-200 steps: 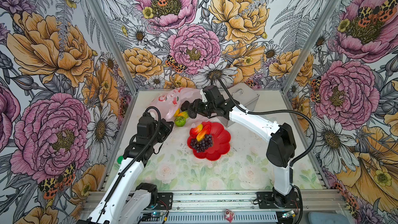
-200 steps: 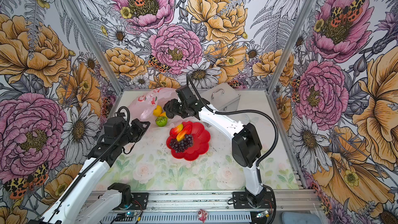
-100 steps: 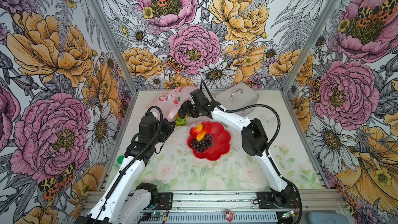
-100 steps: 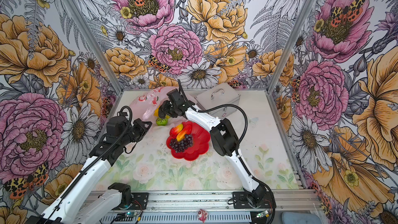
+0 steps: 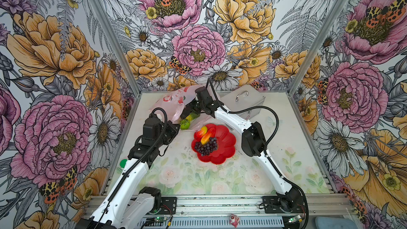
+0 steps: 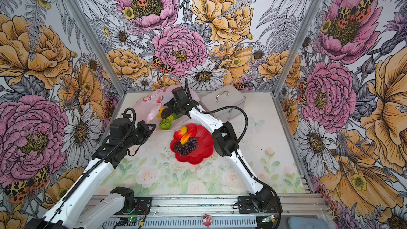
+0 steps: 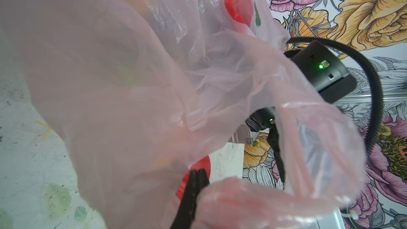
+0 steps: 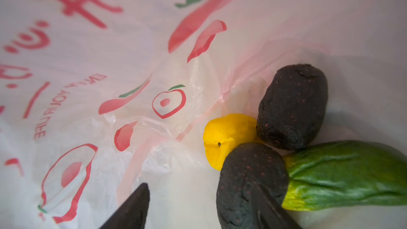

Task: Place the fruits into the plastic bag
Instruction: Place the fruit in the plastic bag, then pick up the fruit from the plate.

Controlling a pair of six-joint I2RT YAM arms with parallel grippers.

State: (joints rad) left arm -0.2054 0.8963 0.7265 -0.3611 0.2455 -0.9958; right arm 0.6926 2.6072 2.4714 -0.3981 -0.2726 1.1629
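At the mouth of the plastic bag (image 5: 169, 102), my right gripper (image 5: 189, 110) stands with jaws spread wide, gripping nothing. One dark avocado (image 8: 251, 183) seems to rest against one finger, clear of the other finger (image 8: 132, 208). Just beyond it sit a second avocado (image 8: 293, 106), the lemon (image 8: 224, 137) and the long green fruit (image 8: 343, 172), all touching. The lime (image 5: 185, 124) lies between this gripper and my left gripper (image 7: 198, 172), whose jaws are pressed together on the bag's film, holding it raised. Two mangoes (image 5: 203, 130) and the grapes (image 5: 206, 146) lie in the red dish (image 5: 226, 153), beside the right forearm.
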